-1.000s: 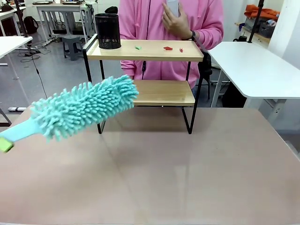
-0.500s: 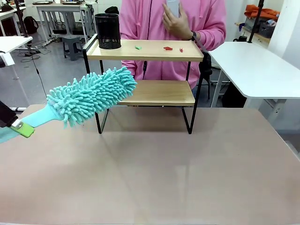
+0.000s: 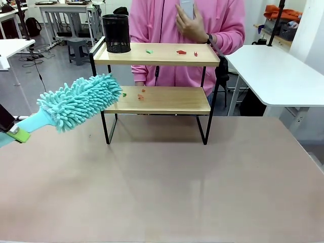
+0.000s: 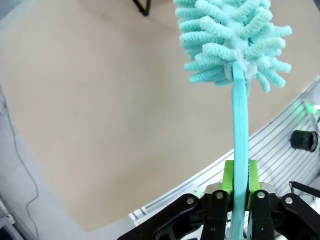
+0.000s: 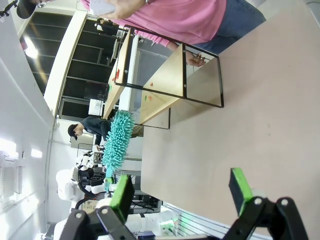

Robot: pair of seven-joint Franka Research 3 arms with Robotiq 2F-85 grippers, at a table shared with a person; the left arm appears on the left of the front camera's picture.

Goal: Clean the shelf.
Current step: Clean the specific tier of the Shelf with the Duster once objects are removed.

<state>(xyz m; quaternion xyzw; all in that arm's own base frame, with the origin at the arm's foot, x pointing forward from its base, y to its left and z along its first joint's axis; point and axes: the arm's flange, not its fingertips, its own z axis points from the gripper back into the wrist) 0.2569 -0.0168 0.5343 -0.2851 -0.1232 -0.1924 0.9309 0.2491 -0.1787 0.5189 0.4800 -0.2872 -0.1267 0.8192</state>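
Note:
The shelf [image 3: 162,104] stands at the table's far side; a person in a pink top stands behind it. Small green and red scraps [image 3: 181,51] lie on its top board, and a few more scraps [image 3: 140,96] lie at the left of the lower board. My left gripper [image 3: 15,134] is at the left edge, shut on the handle of a turquoise fluffy duster [image 3: 81,101]. The duster's tip reaches the lower board's left end. The left wrist view shows the gripper [image 4: 240,177] clamped on the thin handle below the duster head [image 4: 230,35]. My right gripper [image 5: 181,187] is open and holds nothing above the table, far from the shelf [image 5: 170,70].
A black mesh pen cup [image 3: 116,33] stands on the left end of the top board. The person holds a phone [image 3: 186,7] at chest height. White tables [image 3: 276,76] stand to the right of and behind the shelf.
The duster turned, then drew back to the left. Its head no longer covers the lower board's left part, where scraps now show.

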